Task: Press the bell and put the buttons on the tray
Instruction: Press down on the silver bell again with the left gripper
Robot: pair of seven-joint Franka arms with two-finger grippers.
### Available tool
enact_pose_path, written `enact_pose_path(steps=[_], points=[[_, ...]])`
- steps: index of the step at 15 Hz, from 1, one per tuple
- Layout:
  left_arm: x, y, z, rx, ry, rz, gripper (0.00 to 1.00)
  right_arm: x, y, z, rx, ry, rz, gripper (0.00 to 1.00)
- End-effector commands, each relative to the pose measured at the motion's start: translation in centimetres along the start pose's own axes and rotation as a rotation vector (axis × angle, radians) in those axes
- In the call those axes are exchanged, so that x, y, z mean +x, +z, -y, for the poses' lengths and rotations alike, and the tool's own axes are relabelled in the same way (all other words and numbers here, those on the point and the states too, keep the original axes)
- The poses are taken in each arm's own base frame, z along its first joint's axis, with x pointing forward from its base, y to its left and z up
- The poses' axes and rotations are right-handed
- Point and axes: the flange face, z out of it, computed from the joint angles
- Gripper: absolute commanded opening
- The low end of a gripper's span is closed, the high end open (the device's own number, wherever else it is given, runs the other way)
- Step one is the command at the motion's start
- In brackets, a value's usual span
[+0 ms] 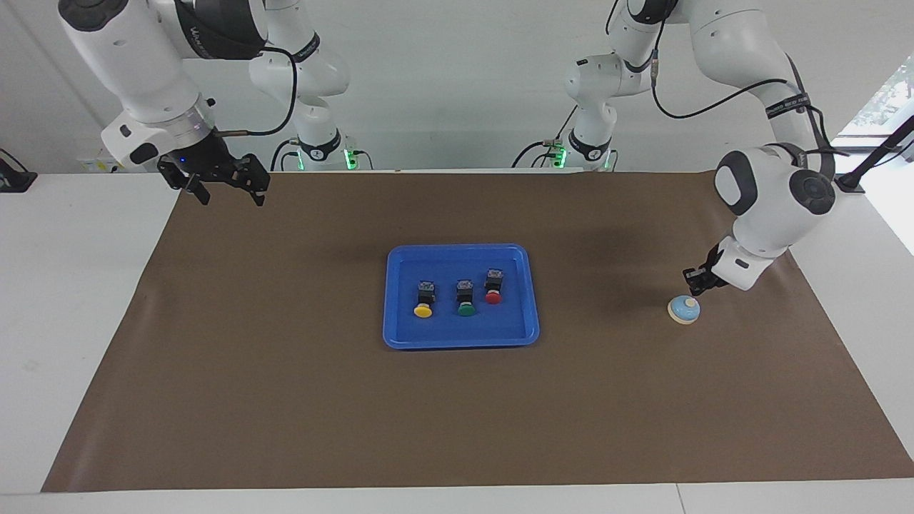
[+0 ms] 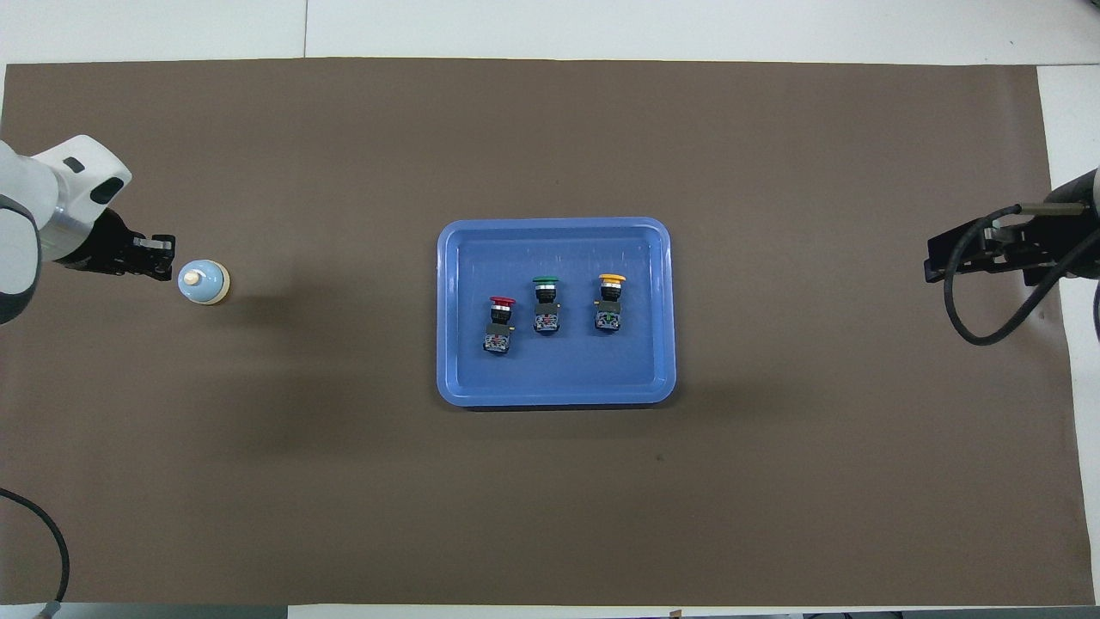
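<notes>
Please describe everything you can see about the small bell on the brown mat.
The bell is a small round dome, light blue on top, with a cream knob in the centre and a cream base rim. It stands upright on the brown mat, toward the left arm's end of the table. Nothing touches it; the shut left gripper hangs just above, beside it.

Two high views, half a turn apart, sharing the brown mat (image 1: 285, 400).

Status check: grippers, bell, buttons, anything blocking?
Left gripper shut, just above bell. Right gripper open, waiting. Three buttons on tray. Nothing blocking.
</notes>
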Motion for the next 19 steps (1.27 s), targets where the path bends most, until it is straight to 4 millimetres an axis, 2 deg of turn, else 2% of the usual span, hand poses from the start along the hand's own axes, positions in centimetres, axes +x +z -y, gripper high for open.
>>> enact_pose_path(steps=[1,3,5,8,12,19], points=[[-1.2,-3.4,-0.4,0.004,0.009,0.041,0.29,-0.5,-0.1,-0.3,0.015,0.001,-0.002,1.0],[-3.0,-5.9,-0.6,0.006,0.008,0.041,1.0,-0.5,-0.1,-0.3,0.015,0.001,-0.002,1.0],[-5.2,-8.7,-1.1,0.009,0.015,0.043,1.0,-0.5,-0.1,-0.3,0.015,0.001,-0.002,1.0],[-7.1,-10.5,-1.3,0.008,0.012,0.063,1.0,-0.4,-0.1,-0.2,0.015,-0.001,-0.004,1.0],[-7.3,-10.8,-3.8,0.022,-0.027,0.065,1.0,-0.5,-0.1,-0.2,0.015,-0.001,-0.002,1.0],[-9.5,-14.5,-4.0,0.01,-0.021,0.008,1.0,-0.5,-0.1,-0.3,0.015,0.001,-0.001,1.0]])
